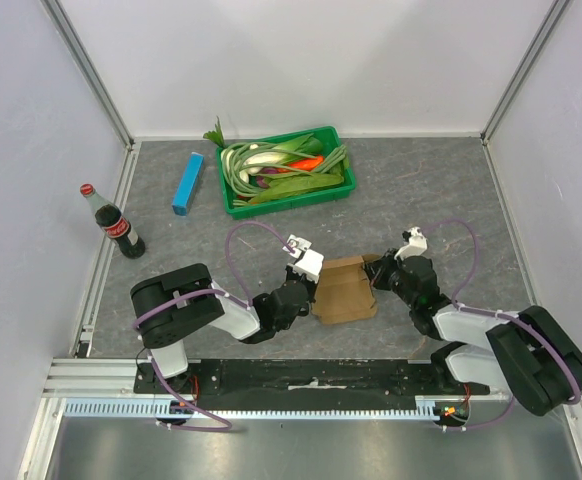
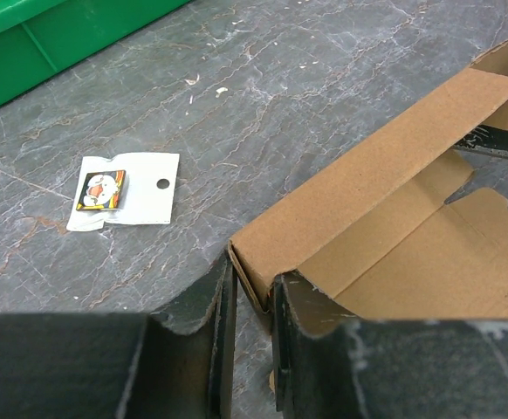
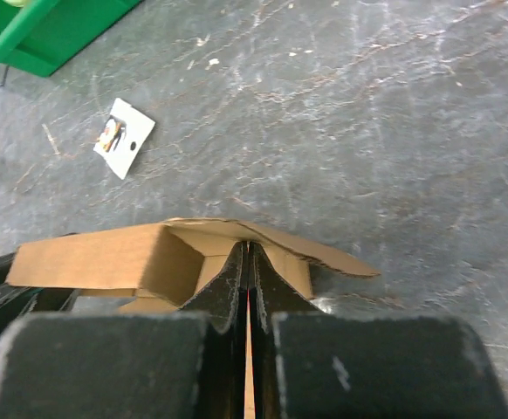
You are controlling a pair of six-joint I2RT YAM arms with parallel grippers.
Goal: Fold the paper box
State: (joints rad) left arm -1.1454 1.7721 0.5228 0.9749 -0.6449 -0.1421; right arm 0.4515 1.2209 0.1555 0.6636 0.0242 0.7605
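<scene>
A: Entry, left to right. Far left of the bench (image 1: 431, 190)?
B: A cola bottle (image 1: 111, 222), upright, red cap. To its right a slim blue box (image 1: 187, 184) lies flat. Next comes a green tray (image 1: 271, 205) full of vegetables, at the back.
A: Left tool (image 1: 309, 298)?
B: Low, at the left edge of the paper box (image 1: 345, 290). In the left wrist view its two fingers (image 2: 311, 319) pinch the corner of a raised side wall with cardboard between them, so it is closed on the box.
A: Box location and state?
B: Near-centre of the bench, between the two arms, well in front of the tray. One long wall stands up with a short flap bent at its far end. The base panel lies flat.
A: Anything beside it?
B: A small white card (image 2: 125, 189) with a picture and a punched hole. It lies flat on the bench beyond the box, apart from it.
A: Right tool (image 1: 379, 274)?
B: At the box's right edge. In the right wrist view the jaws are pressed together against the inside of a thin cardboard flap, not gripping the box.
</scene>
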